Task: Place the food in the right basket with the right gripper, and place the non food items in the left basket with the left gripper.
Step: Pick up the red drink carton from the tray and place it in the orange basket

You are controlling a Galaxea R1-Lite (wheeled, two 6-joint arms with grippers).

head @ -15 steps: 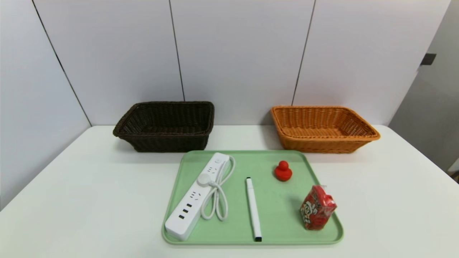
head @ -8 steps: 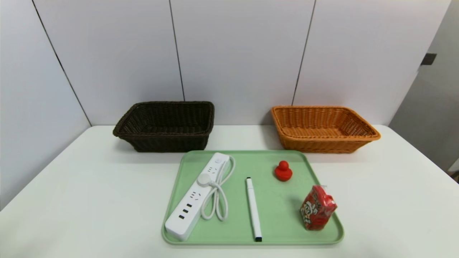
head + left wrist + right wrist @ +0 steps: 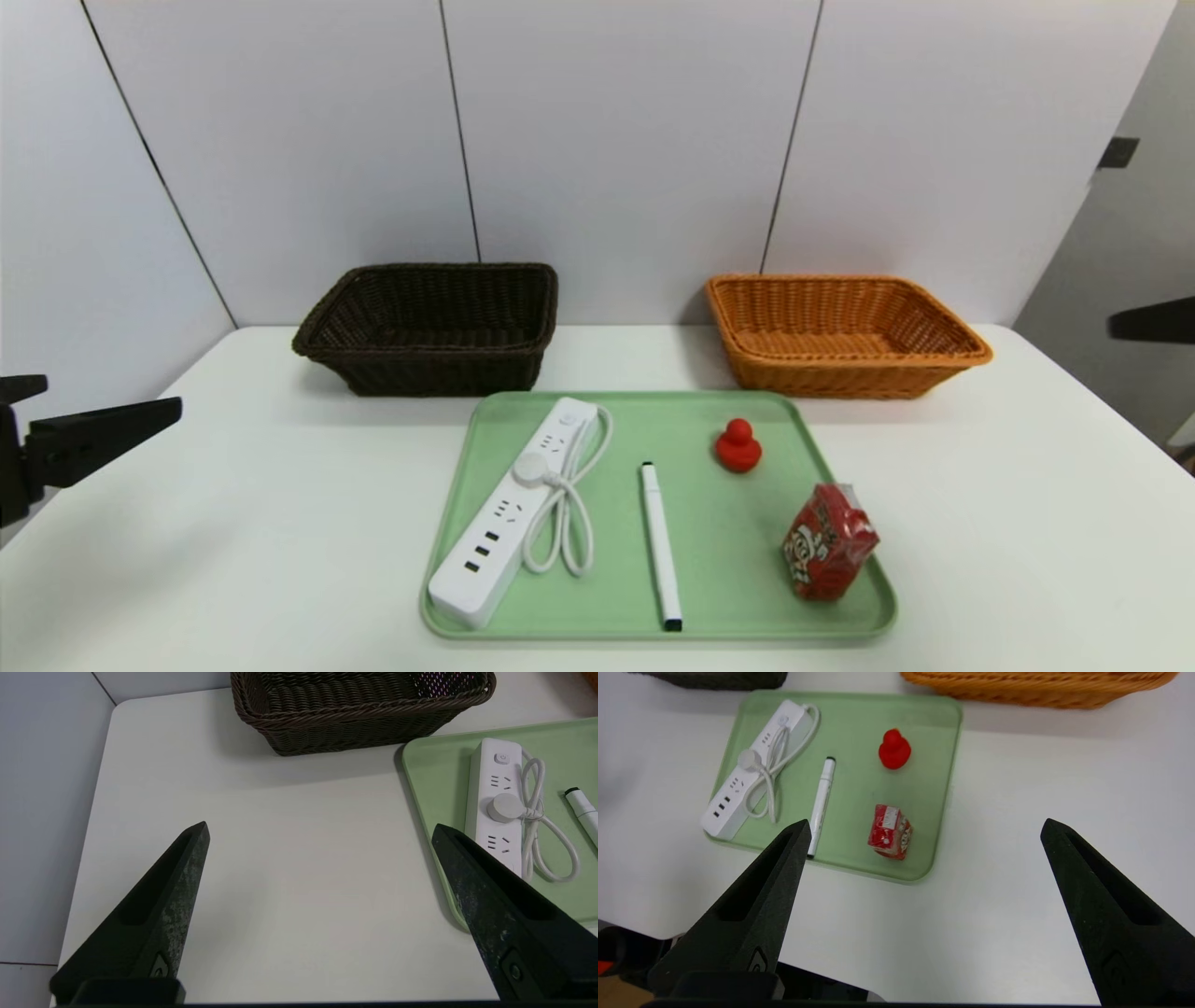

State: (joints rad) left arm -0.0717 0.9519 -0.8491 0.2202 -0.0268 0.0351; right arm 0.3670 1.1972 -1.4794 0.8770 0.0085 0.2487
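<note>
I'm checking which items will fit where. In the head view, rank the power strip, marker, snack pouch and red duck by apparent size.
1. power strip
2. marker, nearly as long but far slimmer
3. snack pouch
4. red duck, though it lies farther from the camera

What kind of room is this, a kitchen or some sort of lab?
Probably a lab test bench, not a kitchen: a bare white table against plain wall panels, with a green tray of sorting items and two wicker baskets.
</note>
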